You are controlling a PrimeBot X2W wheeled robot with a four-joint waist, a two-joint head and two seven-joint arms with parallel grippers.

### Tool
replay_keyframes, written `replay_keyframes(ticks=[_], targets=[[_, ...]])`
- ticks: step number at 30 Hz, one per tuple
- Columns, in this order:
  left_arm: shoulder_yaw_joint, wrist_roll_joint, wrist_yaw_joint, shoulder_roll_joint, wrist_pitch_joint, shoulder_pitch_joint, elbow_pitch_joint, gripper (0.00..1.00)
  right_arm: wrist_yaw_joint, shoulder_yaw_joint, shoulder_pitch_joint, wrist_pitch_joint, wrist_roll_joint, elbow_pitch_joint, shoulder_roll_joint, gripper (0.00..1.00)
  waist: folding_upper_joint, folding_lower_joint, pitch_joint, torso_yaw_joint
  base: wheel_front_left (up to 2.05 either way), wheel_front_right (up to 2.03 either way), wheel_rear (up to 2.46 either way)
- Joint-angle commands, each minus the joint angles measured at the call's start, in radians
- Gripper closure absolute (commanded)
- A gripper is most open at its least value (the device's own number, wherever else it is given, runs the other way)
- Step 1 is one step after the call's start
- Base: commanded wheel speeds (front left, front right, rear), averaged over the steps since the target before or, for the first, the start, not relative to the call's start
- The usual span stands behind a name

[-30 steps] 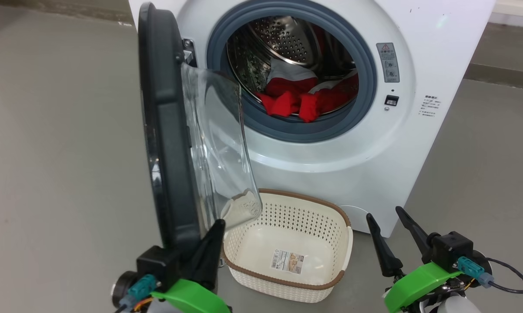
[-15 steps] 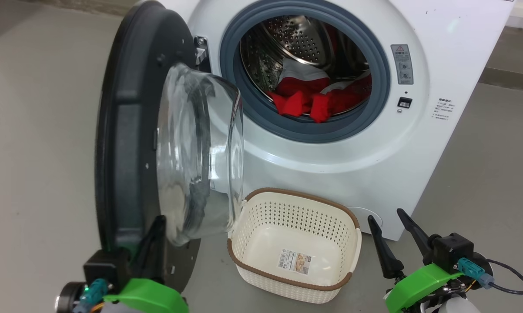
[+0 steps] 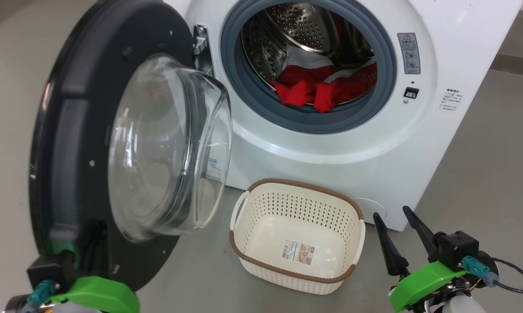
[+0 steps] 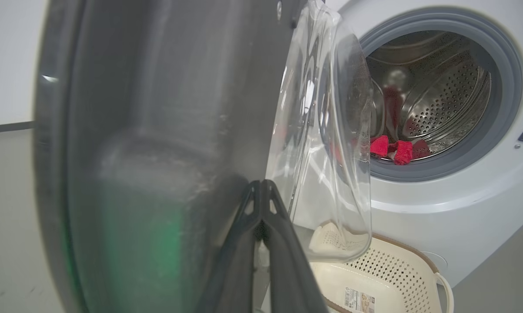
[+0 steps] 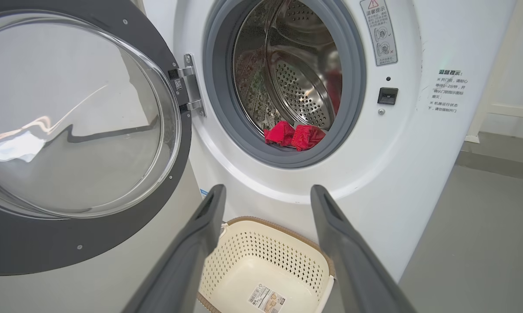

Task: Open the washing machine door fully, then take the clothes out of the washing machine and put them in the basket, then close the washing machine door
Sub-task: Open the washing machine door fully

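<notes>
Nearest me, at the lower left, my left claw has its two dark fingers pinched together with nothing between them. Their tips rest low on the inner side of the big round door with the wide glossy black rim, just beside its bulging clear glass bowl. I read that as a push on the door, not a grip. At the lower right my right claw hangs with its fingers spread wide and empty, well apart from everything, pointing towards the machine.

Between the two claws, on the grey floor, stands the small cream-white perforated plastic basket with the brown woven-look rim. It holds nothing but the paper sticker on its bottom, and it sits just in front of the machine, below the opening.

The door is swung out to the left on its hinge, its inner face turned to me. I judge the first step still under way; how much more travel the hinge has I cannot tell.

Farther back, the big white boxy front-loading washing machine shows its grey rubber ring and perforated steel drum. The bright red garments with white parts lie in the drum's bottom, their near folds at the ring. So unloading has not begun: every garment is left to move to the basket, and the door to shut after.
</notes>
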State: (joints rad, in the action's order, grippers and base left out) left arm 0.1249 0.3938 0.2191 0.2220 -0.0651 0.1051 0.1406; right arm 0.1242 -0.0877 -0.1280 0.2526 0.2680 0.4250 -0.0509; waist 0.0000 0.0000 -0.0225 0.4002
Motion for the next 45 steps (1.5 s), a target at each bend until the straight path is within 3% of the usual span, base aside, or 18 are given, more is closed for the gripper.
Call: replay_keyframes(ticks=[1,19,45], targets=[[-0.064,0.007,0.008,0.041,-0.013,0.055,-0.004,1.00,0.007,-0.021,-0.040,0.009,-0.018,-0.023,0.001,0.00,0.0000,0.0000,0.003,-0.001,0.00,0.00,0.00],[-0.172,0.069,-0.010,0.107,-0.111,0.119,0.153,1.00,0.007,-0.019,-0.046,0.009,-0.070,-0.016,0.001,0.00,0.0000,0.0000,0.033,-0.010,0.00,0.00,0.00],[-0.239,0.126,-0.102,0.247,-0.166,0.363,0.501,1.00,0.007,-0.026,-0.087,0.009,-0.086,-0.023,-0.033,0.00,0.0000,0.0000,0.108,-0.051,0.00,0.00,0.00]])
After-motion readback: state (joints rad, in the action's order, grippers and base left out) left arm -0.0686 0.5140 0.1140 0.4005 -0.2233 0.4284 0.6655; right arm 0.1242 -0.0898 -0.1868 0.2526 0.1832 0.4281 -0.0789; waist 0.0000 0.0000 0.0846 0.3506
